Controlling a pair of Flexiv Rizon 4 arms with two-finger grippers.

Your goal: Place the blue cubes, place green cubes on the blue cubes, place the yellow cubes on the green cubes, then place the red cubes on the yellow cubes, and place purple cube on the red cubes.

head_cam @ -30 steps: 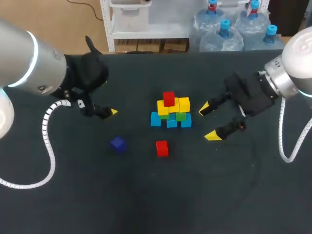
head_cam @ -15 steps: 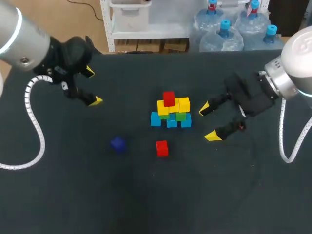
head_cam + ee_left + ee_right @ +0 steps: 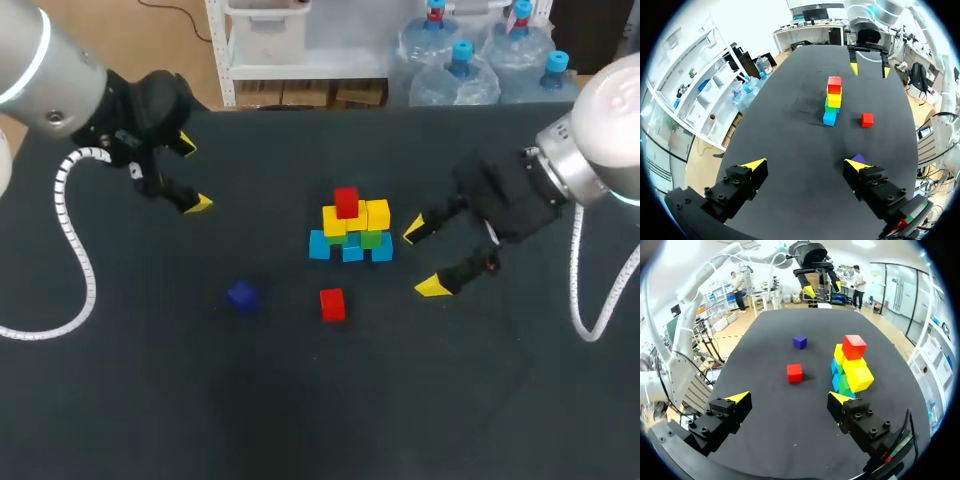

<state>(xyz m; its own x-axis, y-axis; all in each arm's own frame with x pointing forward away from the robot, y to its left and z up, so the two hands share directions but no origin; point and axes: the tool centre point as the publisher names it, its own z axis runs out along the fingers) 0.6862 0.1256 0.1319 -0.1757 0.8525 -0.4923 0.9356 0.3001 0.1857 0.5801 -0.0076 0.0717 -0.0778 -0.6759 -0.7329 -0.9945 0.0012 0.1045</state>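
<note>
The stack of cubes (image 3: 351, 228) is standing at the middle of the desk (image 3: 300, 400), just beside the right gripper (image 3: 422, 258), which is hanging with its yellow-tipped fingers spread wide and nothing between them, one fingertip pointing at the stack's near side without touching it. The stack is rising from a row of blue cubes (image 3: 320, 245) through green cubes (image 3: 371, 240) and yellow cubes (image 3: 377, 214) to a single top red cube (image 3: 346, 202), which is sitting slightly off centre. A loose red cube (image 3: 332, 304) is lying on the desk in front of the stack, apart from it, and the purple cube (image 3: 241, 295) is lying further toward the left arm's side, apart from the loose red one. The left gripper (image 3: 192, 176) is hovering well away from the stack near the far left of the desk, its fingers also standing spread and holding nothing. In the left wrist view the purple cube (image 3: 858, 158) is peeking out just behind one of that gripper's own fingertips, mostly covered by it. Two green cubes are showing between the blue and yellow layers, the right one with most of its face in view.
</note>
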